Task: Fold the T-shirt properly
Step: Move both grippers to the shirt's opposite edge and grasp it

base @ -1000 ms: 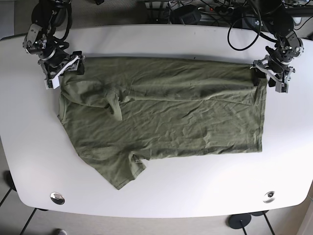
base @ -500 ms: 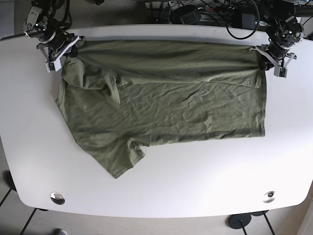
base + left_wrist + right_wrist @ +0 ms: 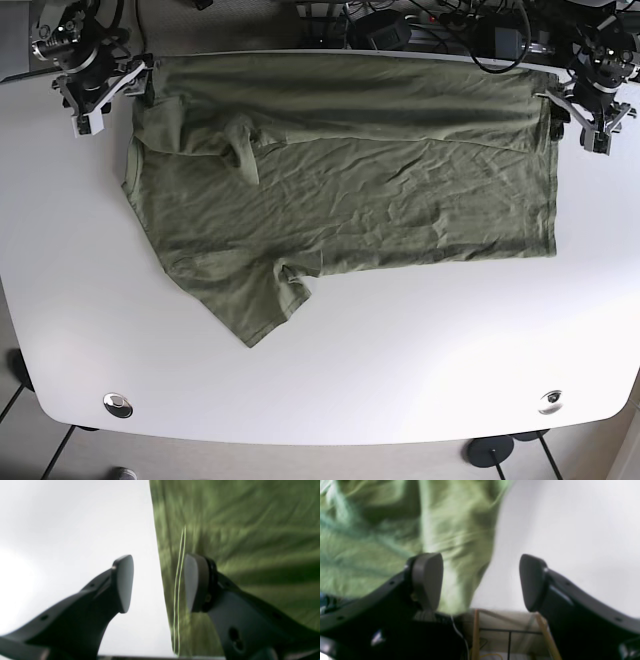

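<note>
The wrinkled olive-green cotton T-shirt (image 3: 340,190) lies spread on the white rounded table (image 3: 420,370); its far edge runs between both grippers. The left gripper (image 3: 157,582) is spread, the hem just beside one pad; the right gripper (image 3: 480,580) is spread too, cloth behind one finger; bare table lies nearer the camera; no writing is readable.
</note>
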Available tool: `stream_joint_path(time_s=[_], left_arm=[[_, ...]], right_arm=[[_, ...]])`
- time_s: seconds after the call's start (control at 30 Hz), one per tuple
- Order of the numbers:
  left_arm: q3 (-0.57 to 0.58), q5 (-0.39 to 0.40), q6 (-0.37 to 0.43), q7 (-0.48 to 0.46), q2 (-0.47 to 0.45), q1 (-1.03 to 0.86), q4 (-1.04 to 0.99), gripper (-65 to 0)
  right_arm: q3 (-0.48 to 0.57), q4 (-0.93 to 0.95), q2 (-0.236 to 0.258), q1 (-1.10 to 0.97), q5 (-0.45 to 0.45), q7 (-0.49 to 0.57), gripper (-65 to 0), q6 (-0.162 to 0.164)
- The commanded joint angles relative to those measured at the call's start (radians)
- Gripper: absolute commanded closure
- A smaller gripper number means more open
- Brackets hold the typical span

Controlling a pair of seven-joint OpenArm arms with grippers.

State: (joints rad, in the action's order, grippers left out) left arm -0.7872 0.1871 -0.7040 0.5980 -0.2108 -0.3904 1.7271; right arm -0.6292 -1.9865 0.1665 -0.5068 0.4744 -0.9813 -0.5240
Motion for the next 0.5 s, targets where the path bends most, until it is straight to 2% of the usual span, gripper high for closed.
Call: stream_joint_path(time_s=[0.03, 0.2, 0.33, 0.43, 0.5], left_arm=[[0.021, 0.010, 0.006, -0.017, -0.017, 0.074, 0.014, -31.1], [0.116, 0.005, 0.006, -0.017, -0.019, 0.215, -0.062, -31.1], [0.177, 0.005, 0.006, -0.017, -0.031, 0.333, -0.151, -30.7], [0.216, 0.005, 0.006, -0.017, -0.031, 0.408, -0.194, -30.7], [0.226, 0.005, 0.006, -0.017, -0.031, 0.443, -0.210, -30.7]], right_arm=[[0.007, -0.015, 0.035, 0.090, 0.001, 0.026, -47.1, -0.003], [0.102, 0.103, 0.048, 0.353, -0.078, 0.026, -46.8, -0.008], [0.210, 0.333, 0.048, 0.620, -0.199, 0.035, -46.8, -0.012], [0.277, 0.547, 0.049, 0.790, -0.251, 0.120, -46.8, -0.012], [0.314, 0.682, 0.069, 0.873, -0.273, 0.181, -46.8, -0.012]])
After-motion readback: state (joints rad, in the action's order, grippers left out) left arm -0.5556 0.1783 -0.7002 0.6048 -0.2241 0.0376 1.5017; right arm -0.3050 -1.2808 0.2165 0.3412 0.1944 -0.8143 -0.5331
